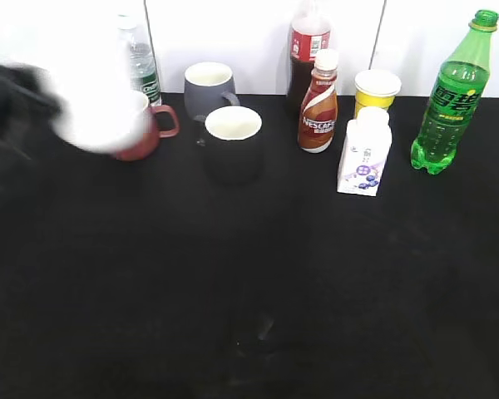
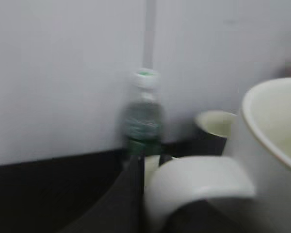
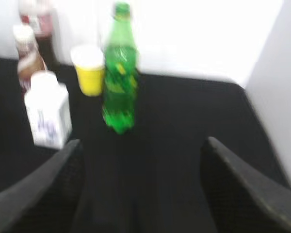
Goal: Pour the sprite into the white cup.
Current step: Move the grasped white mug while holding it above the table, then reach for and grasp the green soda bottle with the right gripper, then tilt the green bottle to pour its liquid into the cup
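Observation:
The sprite (image 1: 453,96) stands upright and capped at the back right of the black table; it also shows in the right wrist view (image 3: 119,87). My right gripper (image 3: 143,194) is open and empty, some way in front of the bottle, and is out of the exterior view. The white cup (image 1: 100,120) is a motion-blurred shape at the far left, in front of a red mug (image 1: 154,133). My left gripper (image 1: 46,116) is shut on the cup. In the left wrist view the cup (image 2: 271,145) fills the right side, with its handle between my fingers (image 2: 138,191).
A small water bottle (image 1: 141,62), a grey mug (image 1: 208,87) and a black mug (image 1: 233,141) stand at the back left of centre. A cola bottle (image 1: 308,50), a Nescafe bottle (image 1: 318,104), a yellow paper cup (image 1: 376,90) and a white carton (image 1: 364,154) stand left of the sprite.

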Robot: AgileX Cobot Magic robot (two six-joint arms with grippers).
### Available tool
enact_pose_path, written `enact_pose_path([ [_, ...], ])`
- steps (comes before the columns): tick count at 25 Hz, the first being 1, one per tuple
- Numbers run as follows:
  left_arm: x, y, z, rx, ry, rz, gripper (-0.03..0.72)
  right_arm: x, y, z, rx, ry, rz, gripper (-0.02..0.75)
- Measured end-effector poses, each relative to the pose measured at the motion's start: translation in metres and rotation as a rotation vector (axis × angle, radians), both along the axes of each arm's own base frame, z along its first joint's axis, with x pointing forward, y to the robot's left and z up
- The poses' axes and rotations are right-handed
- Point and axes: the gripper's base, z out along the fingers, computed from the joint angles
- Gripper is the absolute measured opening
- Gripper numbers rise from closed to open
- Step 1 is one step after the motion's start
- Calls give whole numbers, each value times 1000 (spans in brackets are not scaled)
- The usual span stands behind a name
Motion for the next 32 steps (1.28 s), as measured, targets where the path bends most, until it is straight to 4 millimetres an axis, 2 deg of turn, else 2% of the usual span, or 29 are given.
enact_pose_path([
  [2,-8,-28,0,12,-11,-112,64,48,4,-25,-2,15,31,556],
  [3,-10,-36,-2,15,-9,-140,63,73,6,-42,7,44,44,556],
  [5,-11,-41,-2,17,-8,-158,63,111,8,-74,59,11,44,556],
  [9,-12,-41,-2,18,-10,-161,62,168,10,-142,93,36,47,564],
  [10,-12,-41,-2,20,-10,-163,62,180,10,-156,101,51,44,610],
  [12,-12,-41,-3,26,-6,-168,62,204,10,-169,109,21,37,668],
  [18,-13,-42,-3,35,-7,-181,62,272,10,-200,118,-38,21,672],
  [23,-13,-43,-3,38,-8,-185,62,308,11,-225,117,-31,20,659],
  [25,-13,-43,-4,39,-5,-185,62,313,13,-229,109,-30,37,608],
  [28,-11,-44,-13,45,23,-187,62,314,12,-227,69,-44,45,452],
  [30,-11,-44,-14,45,24,-187,62,307,12,-229,46,-65,52,451],
  [32,-11,-44,-13,46,22,-191,61,293,13,-222,38,-56,61,450],
])
